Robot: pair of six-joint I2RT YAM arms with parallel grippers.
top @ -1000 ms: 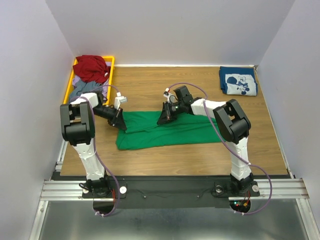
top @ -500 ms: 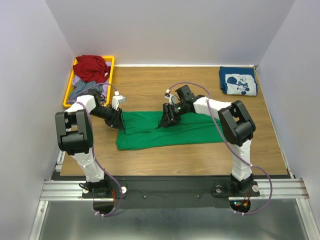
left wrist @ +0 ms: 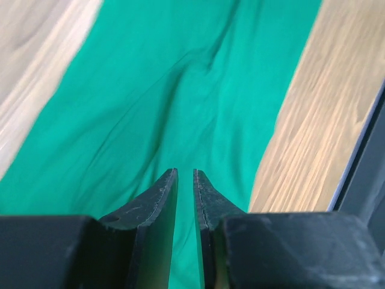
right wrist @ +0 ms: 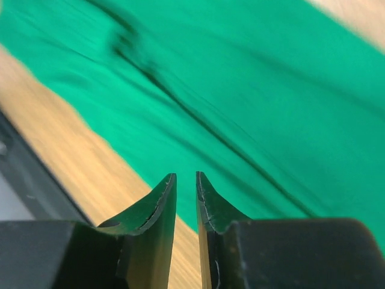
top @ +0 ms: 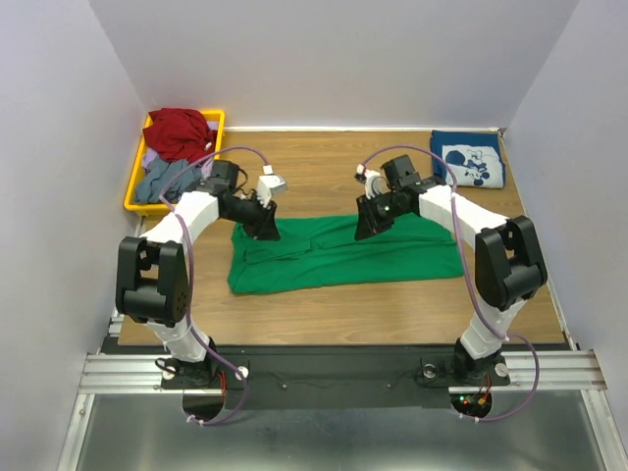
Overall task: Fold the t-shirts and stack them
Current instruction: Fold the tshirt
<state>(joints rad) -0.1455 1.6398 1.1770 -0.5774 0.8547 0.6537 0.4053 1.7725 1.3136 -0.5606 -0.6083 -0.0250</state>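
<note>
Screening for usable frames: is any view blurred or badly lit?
Top external: sharp, evenly lit, no glare. Left wrist: green shirt mildly smeared, left fingers crisp. Right wrist: shirt and table streaked by motion blur, right fingers crisp.

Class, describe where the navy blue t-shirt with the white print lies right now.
In the top view, the navy blue t-shirt lies folded in the far right corner of the table, well apart from the green t-shirt spread at the centre.
</note>
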